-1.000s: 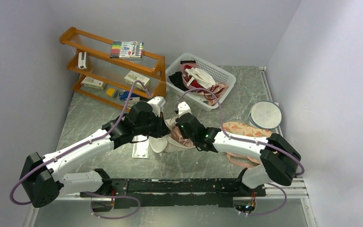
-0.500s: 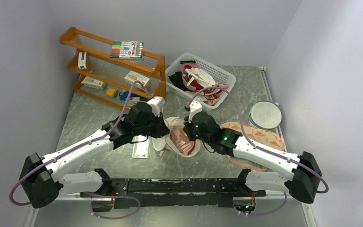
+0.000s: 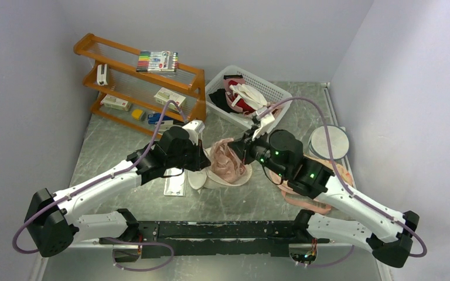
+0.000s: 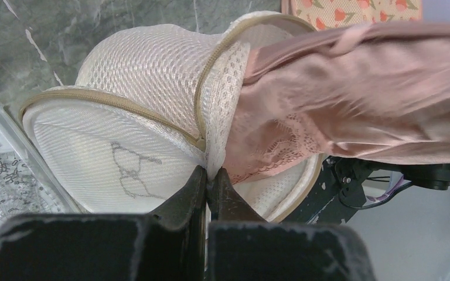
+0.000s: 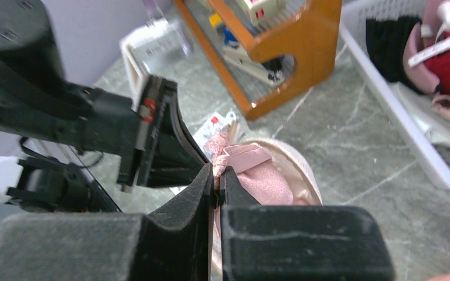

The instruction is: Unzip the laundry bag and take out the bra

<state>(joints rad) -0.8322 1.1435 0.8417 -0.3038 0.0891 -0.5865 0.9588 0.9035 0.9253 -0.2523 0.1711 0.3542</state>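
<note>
The cream mesh laundry bag (image 3: 205,175) lies open at the table's middle; its beige zip rim and black emblem show in the left wrist view (image 4: 129,99). My left gripper (image 4: 208,175) is shut on the bag's open flap edge, and it also shows in the top view (image 3: 202,159). A pink satin-and-lace bra (image 3: 225,159) hangs half out of the bag's mouth (image 4: 351,99). My right gripper (image 3: 244,151) is shut on the bra's fabric (image 5: 252,175), pinched at the fingertips (image 5: 217,178), lifted up over the bag.
An orange wooden shelf (image 3: 135,76) with markers and small boxes stands at back left. A white basket (image 3: 249,99) of garments is at the back. A grey round disc (image 3: 329,142) and peach fruit-patterned pads (image 3: 313,164) lie right. A printed packet (image 3: 174,182) lies beside the bag.
My right gripper has pulled the pink bra up, drawing it further out of the bag. The left gripper has stayed in place on the bag.
</note>
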